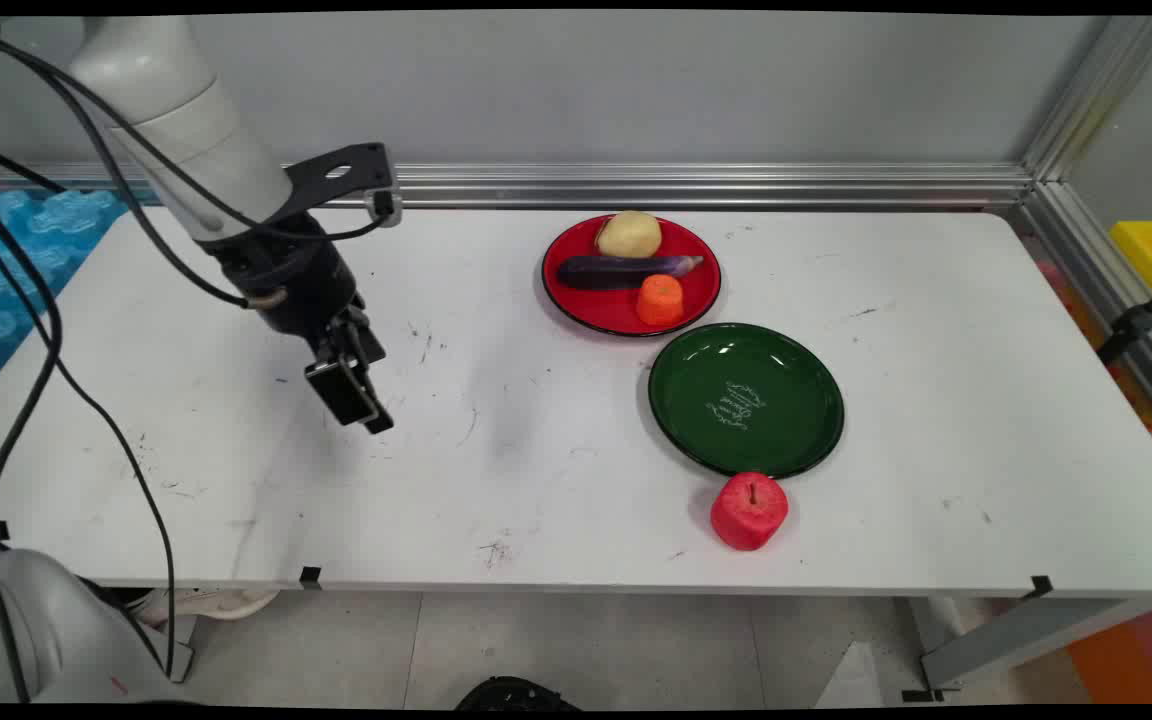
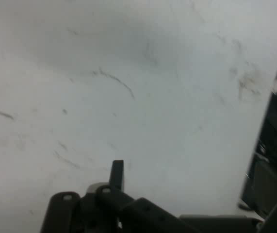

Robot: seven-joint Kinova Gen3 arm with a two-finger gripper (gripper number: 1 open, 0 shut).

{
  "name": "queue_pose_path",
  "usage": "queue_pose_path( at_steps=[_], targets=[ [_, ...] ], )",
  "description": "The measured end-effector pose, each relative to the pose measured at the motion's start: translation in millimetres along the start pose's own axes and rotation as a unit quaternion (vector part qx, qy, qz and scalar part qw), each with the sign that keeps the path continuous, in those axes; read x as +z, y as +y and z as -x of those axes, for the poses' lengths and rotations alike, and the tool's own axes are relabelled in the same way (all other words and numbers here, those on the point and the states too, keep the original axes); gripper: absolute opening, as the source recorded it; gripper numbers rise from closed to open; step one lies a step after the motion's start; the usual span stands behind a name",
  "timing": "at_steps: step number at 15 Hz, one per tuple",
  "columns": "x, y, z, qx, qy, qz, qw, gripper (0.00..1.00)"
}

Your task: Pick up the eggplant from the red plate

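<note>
Main view: the gripper (image 1: pixel 361 400) hangs over bare worktop (image 1: pixel 236 470), well to the left of the green plate (image 1: pixel 806 400), holding nothing and touching nothing. The green plate is the landmark here. It carries no item. A red apple (image 1: pixel 749 511) rests on the worktop just off the green plate's near rim, touching or nearly touching it. A red plate (image 1: pixel 576 295) sits just beyond the green plate's far-left rim and holds three items: a potato (image 1: pixel 629 234) at its far side, an eggplant (image 1: pixel 626 271) lying across its middle, and an orange carrot piece (image 1: pixel 660 300) on the side nearest the green plate. As laid out, the three vegetables are plated, the apple is not, and the green plate is unfilled. The arm descends from the upper left, wrist tilted, so the gripper points down and towards the green plate's side. Its fingers are wide open, though the angle is oblique. Hand view: only scuffed worktop lies ahead of the gripper (image 2: pixel 117 175), with the worktop's edge at the right. One finger tip shows above the linkage, so the spread cannot be told from this view.
</note>
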Motion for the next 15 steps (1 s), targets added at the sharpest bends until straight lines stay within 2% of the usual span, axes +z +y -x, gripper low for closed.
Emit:
queue_pose_path(
  at_steps=[4, 8, 13, 15],
  targets=[
    [11, -15, -21, 0.009, 0.022, -0.019, 0.9995, 1.0],
    [30, -42, -57, 0.026, 0.055, -0.043, 0.9972, 1.0],
    [53, -80, -103, 0.047, 0.102, -0.072, 0.991, 1.0],
    [58, -92, -113, 0.053, 0.114, -0.08, 0.9889, 1.0]
  ],
)
